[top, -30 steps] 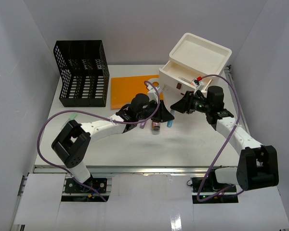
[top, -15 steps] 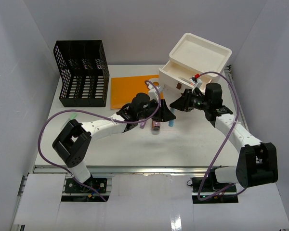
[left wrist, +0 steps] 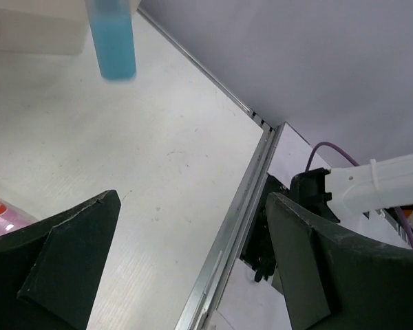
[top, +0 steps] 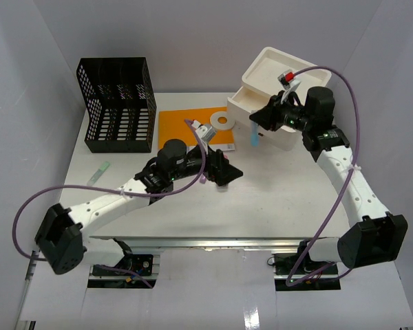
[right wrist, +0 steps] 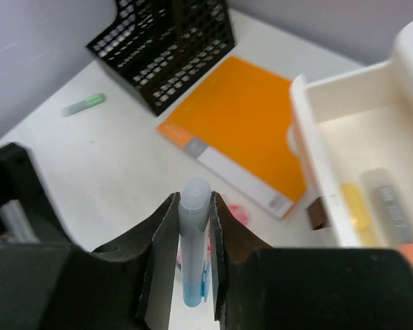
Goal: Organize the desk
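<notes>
The desk (top: 275,199) is a wide white tabletop. My right gripper (top: 257,122) hangs above it, in front of the white drawer box (top: 283,82), shut on a light blue highlighter (top: 253,136) that points down. In the right wrist view the fingers (right wrist: 166,220) pinch the highlighter (right wrist: 193,275) just below its pale cap. My left gripper (top: 228,172) is high over the desk's middle, open, with nothing between its fingers (left wrist: 76,261). The highlighter's tip (left wrist: 113,38) shows at the top of the left wrist view. A pink item (right wrist: 235,214) lies on the desk below.
A black mesh organizer (top: 118,103) stands at the back left. An orange folder (top: 189,127) lies beside it, with a white tape roll (top: 221,122) at its corner. A green highlighter (top: 100,172) lies at the left. The box's open drawer (right wrist: 344,158) holds pens. A metal rail (left wrist: 227,227) runs along the desk's edge.
My left gripper opened and drew back toward the left. My right gripper closed on the blue highlighter and carried it up and back toward the drawer box.
</notes>
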